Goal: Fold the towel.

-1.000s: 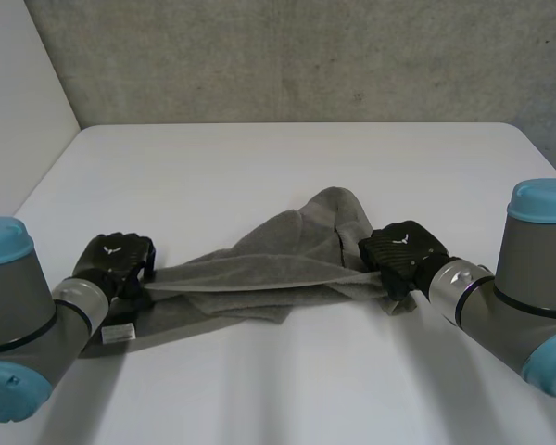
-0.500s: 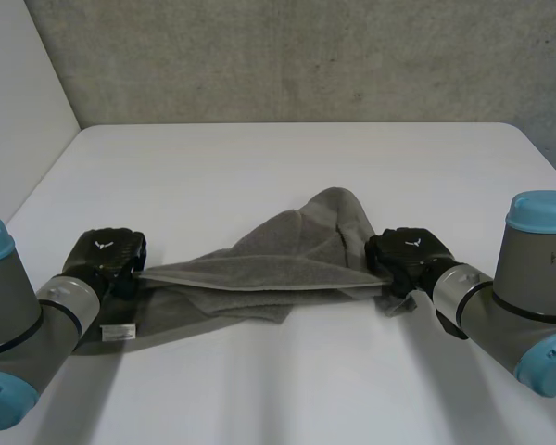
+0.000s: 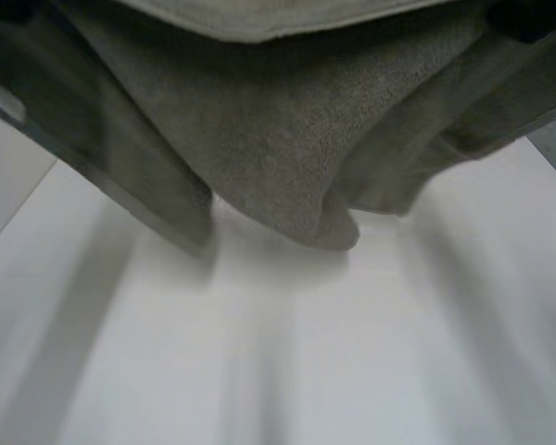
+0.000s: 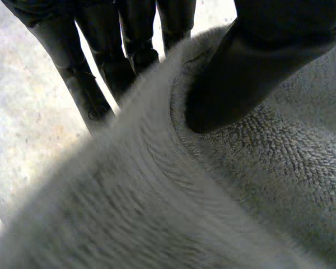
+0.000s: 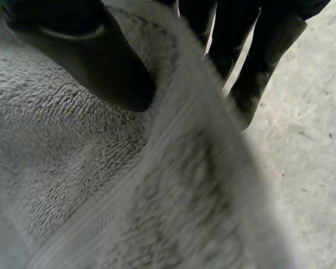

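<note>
One towel (image 3: 278, 158) aloft; white table (image 3: 352, 371) beneath.

no legible text, towel (image 3: 287, 158) has a small white label

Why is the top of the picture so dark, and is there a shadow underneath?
Head view: the grey towel hangs close to the camera with its underside in shade, and it casts a soft shadow on the white table. Left wrist view: the left hand, pinching the towel, is black against lit pile. Right wrist view: the right hand looks the same.
</note>
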